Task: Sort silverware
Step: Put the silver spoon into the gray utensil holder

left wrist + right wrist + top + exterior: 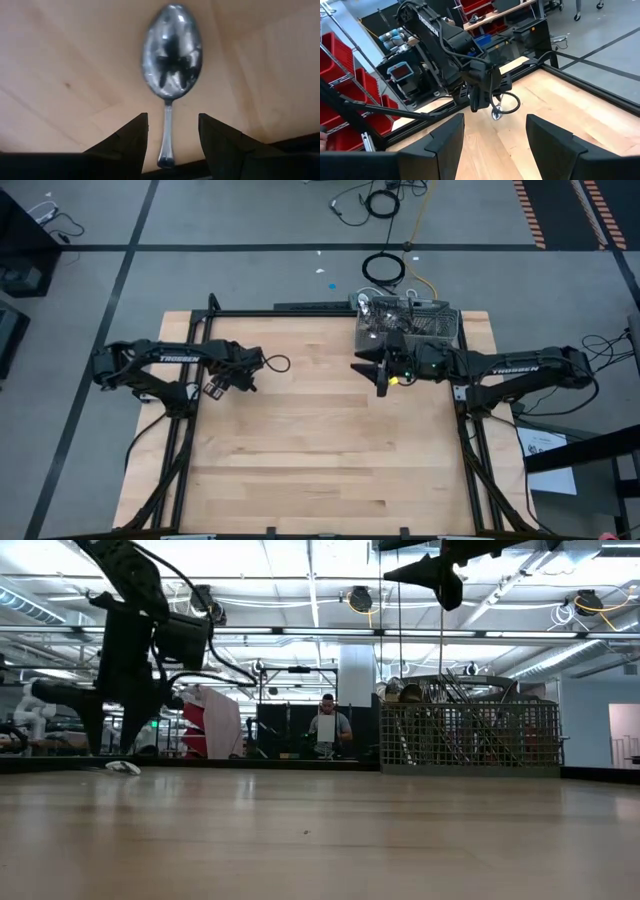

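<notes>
The wide middle and near part of the wooden table (330, 470) is lying bare for passage; the wire-mesh basket (408, 328) is blocking the far right corner, and a spoon (171, 55) is lying flat under the left gripper (213, 389)

The pale wooden table top (330, 450) has a smooth, light-grained surface with a soft sheen. On it lies a polished silver-coloured metal spoon (171, 60), its bowl mirror-bright yet lightly scuffed. The matt black fingers (131, 137) of the left gripper (172, 137) look like hard plastic. At the table's far right stands a grey wire-mesh metal basket (470, 735) holding glinting metal silverware (405, 315). The floor (250, 220) around is dull grey and smooth.
</notes>
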`<state>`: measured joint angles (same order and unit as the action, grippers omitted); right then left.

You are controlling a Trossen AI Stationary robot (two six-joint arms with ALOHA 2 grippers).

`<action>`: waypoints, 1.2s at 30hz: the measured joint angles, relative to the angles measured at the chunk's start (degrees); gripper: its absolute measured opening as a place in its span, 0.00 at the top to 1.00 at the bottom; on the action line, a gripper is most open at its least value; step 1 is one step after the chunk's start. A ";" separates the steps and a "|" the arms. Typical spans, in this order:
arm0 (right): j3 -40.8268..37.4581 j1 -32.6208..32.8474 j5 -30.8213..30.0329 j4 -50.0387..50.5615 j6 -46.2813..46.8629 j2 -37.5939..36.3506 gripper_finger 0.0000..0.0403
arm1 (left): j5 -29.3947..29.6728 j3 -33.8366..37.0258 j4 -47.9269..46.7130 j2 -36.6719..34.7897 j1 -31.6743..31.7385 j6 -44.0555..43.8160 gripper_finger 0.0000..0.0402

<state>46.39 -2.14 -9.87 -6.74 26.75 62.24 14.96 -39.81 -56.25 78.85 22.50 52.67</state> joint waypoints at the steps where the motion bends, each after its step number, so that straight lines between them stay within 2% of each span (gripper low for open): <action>1: 0.00 0.39 -0.61 0.02 -0.01 0.01 0.50 | 0.00 0.72 0.64 0.00 0.01 0.82 0.55; 5: 0.00 1.43 -1.80 -0.02 -0.07 0.01 0.50 | 1.48 3.82 6.49 0.00 0.02 3.35 0.55; 8: 0.00 2.00 -2.23 -0.03 0.33 0.02 0.50 | 0.16 4.91 10.04 0.02 -0.01 3.20 0.55; 21: 0.00 2.01 -2.36 -2.04 2.61 0.02 0.50 | -2.60 8.58 11.90 -0.20 1.31 3.19 0.57; 26: 0.00 2.00 -2.85 -2.61 3.18 0.04 0.50 | -4.06 8.65 11.80 -0.17 1.31 3.15 0.66; 34: 0.02 3.92 -5.70 -10.17 4.21 0.04 0.50 | -5.33 6.62 12.96 0.20 0.13 -1.66 0.93; 36: 0.02 4.88 -7.68 -12.52 4.03 0.04 0.50 | -8.36 5.04 16.29 0.20 -0.42 -4.52 0.97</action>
<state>46.41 2.73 -17.55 -19.26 30.79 62.28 6.60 -34.77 -39.96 79.05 22.08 48.15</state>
